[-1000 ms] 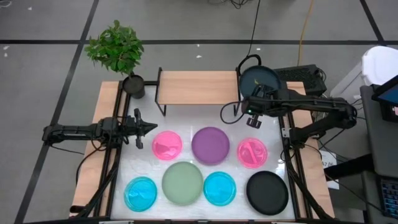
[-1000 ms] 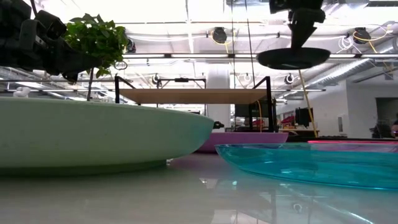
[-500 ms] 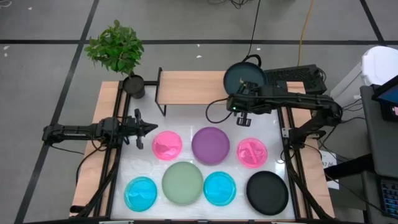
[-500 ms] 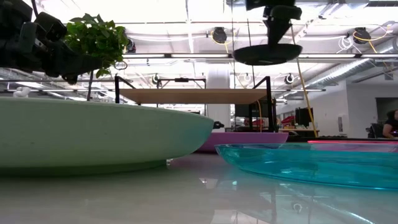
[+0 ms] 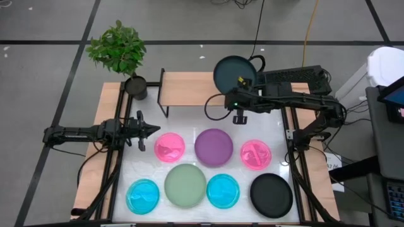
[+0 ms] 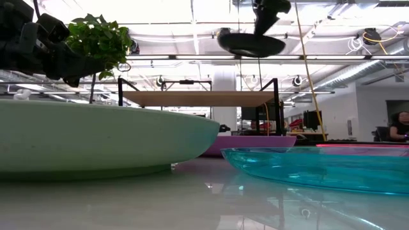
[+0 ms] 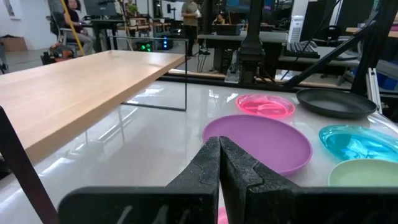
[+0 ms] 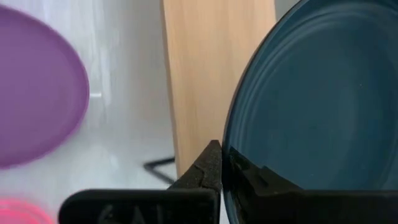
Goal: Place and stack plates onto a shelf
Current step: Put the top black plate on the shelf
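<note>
Holding a dark teal plate [image 5: 234, 74] by its rim, the right gripper [image 5: 240, 87] hangs in the air over the right end of the shelf [image 5: 189, 88]; its fingers are pinched tight on the plate's edge, as the right wrist view shows, with the wooden top directly beneath. From the low view the plate [image 6: 250, 44] sits well above the shelf top [image 6: 192, 98], not touching it, and tilts a little.

The shelf stands at the far edge of the white table [image 5: 189, 126], its light wooden top bare. A potted plant [image 5: 120, 53] stands just beside its left end.

The left gripper [image 5: 150, 130] waits low over the table's left side, just beside a pink plate [image 5: 170, 147]; its fingers are pressed together with nothing between them, clear in the left wrist view [image 7: 219, 163].

Seven plates lie flat on the table in two rows. The farther row, left to right, has the pink plate, a purple plate [image 5: 213, 147] and a second pink plate [image 5: 256, 154]. The nearer row has a cyan plate [image 5: 142, 196], a sage green plate [image 5: 185, 185], a second cyan plate [image 5: 223, 190] and a black plate [image 5: 271, 195]. The green plate lies close against the cyan plates on either side; whether they touch I cannot tell.
</note>
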`<state>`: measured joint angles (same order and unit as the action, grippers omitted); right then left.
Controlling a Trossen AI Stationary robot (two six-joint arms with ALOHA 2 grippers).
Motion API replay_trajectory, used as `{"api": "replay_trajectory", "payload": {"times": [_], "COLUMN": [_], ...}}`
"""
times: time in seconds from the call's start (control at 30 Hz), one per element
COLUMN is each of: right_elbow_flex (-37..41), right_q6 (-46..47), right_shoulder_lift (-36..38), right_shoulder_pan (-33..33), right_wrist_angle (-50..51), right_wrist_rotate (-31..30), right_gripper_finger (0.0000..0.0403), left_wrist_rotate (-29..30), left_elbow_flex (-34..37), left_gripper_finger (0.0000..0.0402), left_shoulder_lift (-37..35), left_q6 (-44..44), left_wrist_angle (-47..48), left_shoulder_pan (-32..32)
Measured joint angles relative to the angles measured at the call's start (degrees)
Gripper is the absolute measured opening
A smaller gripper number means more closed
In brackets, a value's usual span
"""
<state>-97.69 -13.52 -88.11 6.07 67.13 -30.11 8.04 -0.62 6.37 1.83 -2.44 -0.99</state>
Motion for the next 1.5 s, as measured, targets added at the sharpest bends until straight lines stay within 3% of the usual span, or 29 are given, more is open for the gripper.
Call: {"api": "replay_trajectory", "payload": {"times": [0.2, 0.43, 0.8, 1.03, 1.17, 1.5], "right_elbow_flex": [0.0, 0.0, 0.0, 0.0, 0.1, 0.1], "right_q6": [-5.3, -10.1, -11.2, -11.1, -9.9, -8.3], "right_shoulder_lift": [0.0, -3.2, -10.5, -11.2, -11.2, -11.2], "right_shoulder_pan": [0.0, 0.5, 3.5, 5.6, 7.1, 8.2], "right_wrist_angle": [-6.2, -11.1, -10.2, -8.3, -8.0, -7.9], "right_wrist_rotate": [0.5, 5.1, 7.9, 8.1, 12.5, 15.5], "right_gripper_finger": [0.0000, 0.0000, 0.0000, 0.0000, 0.0000, 0.0000], "left_wrist_rotate": [0.0, 0.0, 0.0, -0.5, -0.6, -0.7], "left_elbow_flex": [0.0, 0.0, 0.0, -0.1, -0.1, -0.1], "left_gripper_finger": [0.0004, 0.0004, 0.0004, 0.0004, 0.0004, 0.0004], "left_shoulder_lift": [0.0, 0.0, 0.0, 0.0, 0.0, 0.0], "left_q6": [0.0, -0.2, 1.6, 2.4, 3.4, 3.4], "left_wrist_angle": [0.0, -0.2, 0.6, 0.8, 0.8, 0.9], "left_shoulder_pan": [0.0, 0.0, 0.0, 0.0, 0.0, 0.0]}}
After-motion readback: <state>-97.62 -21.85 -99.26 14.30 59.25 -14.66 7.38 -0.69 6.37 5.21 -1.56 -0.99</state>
